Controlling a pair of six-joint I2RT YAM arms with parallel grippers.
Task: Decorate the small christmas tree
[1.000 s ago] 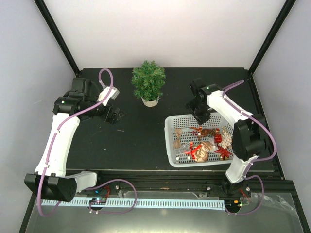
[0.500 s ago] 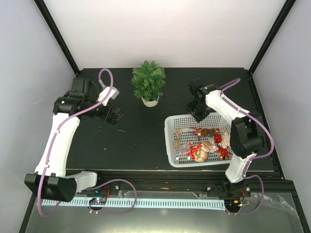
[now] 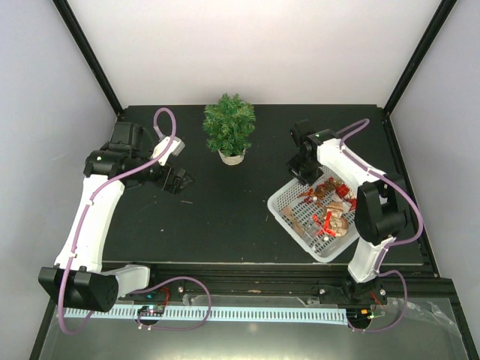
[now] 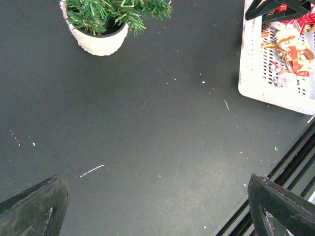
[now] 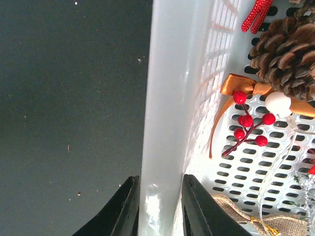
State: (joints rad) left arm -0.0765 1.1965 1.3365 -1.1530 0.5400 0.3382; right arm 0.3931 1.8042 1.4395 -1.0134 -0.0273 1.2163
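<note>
The small christmas tree (image 3: pixel 229 126) stands upright in its cream pot (image 3: pixel 231 157) at the back middle of the black table; its pot (image 4: pixel 98 42) also shows at the top of the left wrist view. My right gripper (image 3: pixel 301 172) (image 5: pixel 160 196) is shut on the back-left rim (image 5: pixel 170 98) of the white mesh basket (image 3: pixel 279 210), one finger outside the wall and one inside. The basket sits diagonally and holds ornaments: a pine cone (image 5: pixel 285 49), red berries (image 5: pixel 248 123) and an orange bow (image 5: pixel 241 83). My left gripper (image 3: pixel 178 180) (image 4: pixel 157 196) is open and empty, left of the tree.
The basket's corner (image 4: pixel 251 73) shows at the right of the left wrist view. Black frame posts (image 3: pixel 90 56) rise at the back corners, and a rail (image 3: pixel 247 271) runs along the near edge. White walls enclose the table.
My right gripper has shut on the basket's rim, and the basket has swung from square to diagonal, its left end pulled toward the right arm. The left arm has barely moved.
</note>
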